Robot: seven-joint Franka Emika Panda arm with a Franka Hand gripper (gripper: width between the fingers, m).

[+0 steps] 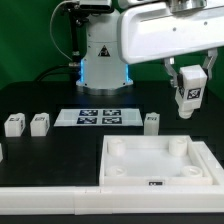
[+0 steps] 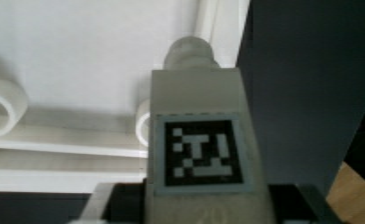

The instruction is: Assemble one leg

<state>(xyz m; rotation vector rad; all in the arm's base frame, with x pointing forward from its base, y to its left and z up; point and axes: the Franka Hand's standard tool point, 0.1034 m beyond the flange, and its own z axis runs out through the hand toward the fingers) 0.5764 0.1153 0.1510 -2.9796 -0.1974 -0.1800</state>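
Fingers [image 1: 205, 78] of the gripper [image 1: 189, 90] are clamped on one leg [image 1: 188, 96] and hold it in the air, tag face toward the camera.

Exterior view:
- The leg hangs straight down from the fingers, clear of the table.
- The tray [image 1: 160, 178] lies below the fingers and a bit toward the exterior view's left. The held leg does not touch it.
- The nearest socket [image 1: 178, 147] is under the fingers and looks bare. The other three I can make out [image 1: 120, 148] look bare too.
- One spare leg [image 1: 152, 122] stands near the fingers, lower, on the exterior view's left side.
- Two more [image 1: 40, 123] [image 1: 13, 125] stand well apart from the fingers, further that way.
- The marker board [image 1: 100, 117] lies between those two and the nearer spare.

Wrist view:
- The leg [image 2: 197, 105] runs out from between the fingers, tag facing the lens, its rounded tip furthest from them.
- The finger pads sit at the frame edge and are too blurred to read, but the leg is plainly pinched there.
- Beyond the tip is the tray wall [image 2: 90, 135], with one socket [image 2: 1, 100] off to the side, not lined up with the tip.

Progress, as I judge it:
- Pick-up and lift are done.
- Not yet done: bring the tip over a socket, lower it, seat or twist it in, let go.
- No leg looks mounted so far.
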